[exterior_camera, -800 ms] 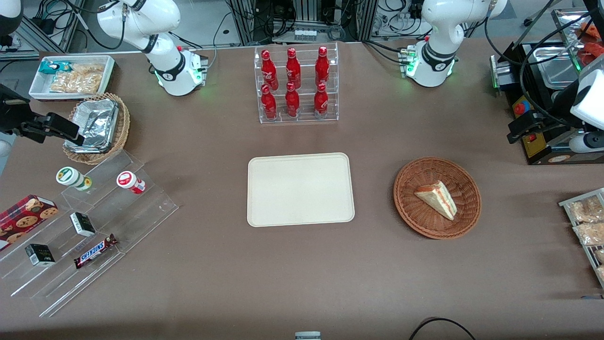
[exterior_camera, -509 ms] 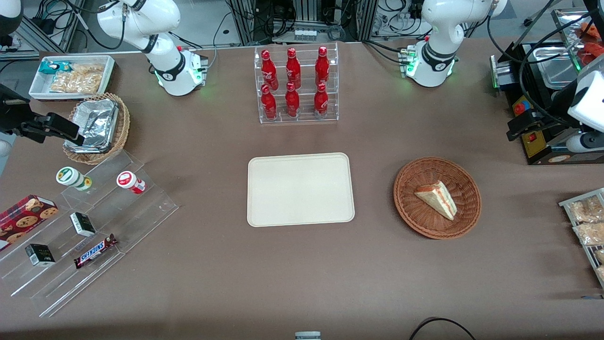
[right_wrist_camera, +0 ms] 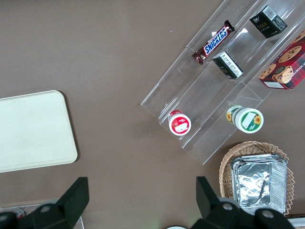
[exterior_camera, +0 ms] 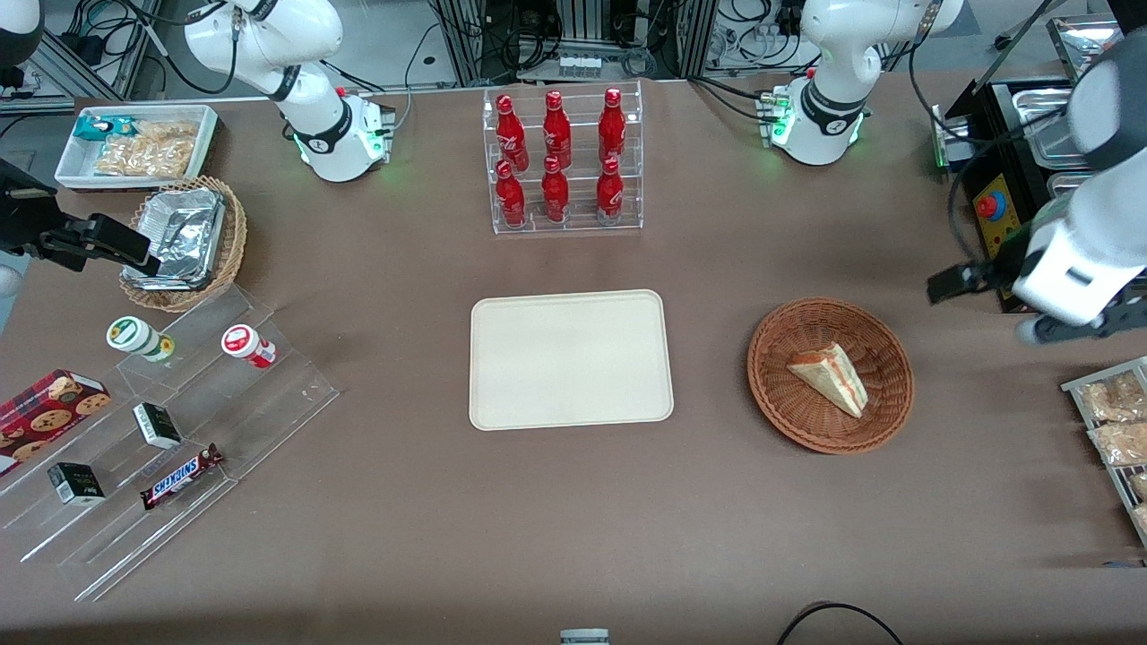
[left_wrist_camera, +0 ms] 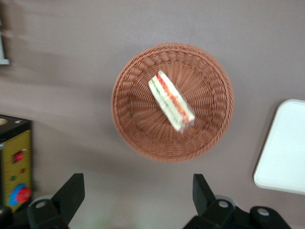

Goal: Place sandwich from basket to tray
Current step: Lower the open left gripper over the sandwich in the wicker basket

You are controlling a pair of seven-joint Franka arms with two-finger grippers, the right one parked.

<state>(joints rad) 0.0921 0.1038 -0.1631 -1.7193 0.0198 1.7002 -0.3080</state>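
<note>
The sandwich (exterior_camera: pixel 830 377) is seen in the right part of the front view, lying in the round reddish-brown basket (exterior_camera: pixel 778 394), with the cream tray (exterior_camera: pixel 502 394) well apart from it at the centre of the frame and with nothing on it. The step in hand is judged to be the approach for the pick, since nothing is held yet. The gripper (left_wrist_camera: pixel 138 198) of the left arm is held high above the table near the basket rim, and its jaws are spread wide, with both dark fingers (left_wrist_camera: pixel 71 191) visible and only bare cloth between them. For a good grasp, the gripper should first be centred over the wedge, because the wedge does not lie between the fingers yet. The jaws should then be turned so that they close across the two flat bread faces and not along the long cut edge. The descent should be made gently, as the bread probably gives under pressure, and the woven wall should not be touched. The sandwich is a small triangular wedge of pale bread, lying diagonally on the basket floor. Along its cut edge, red-orange and light green layers are shown. In the wrist view a slight shine is noticed at one end, which may be a clear wrap, though this cannot be told for certain.
</note>
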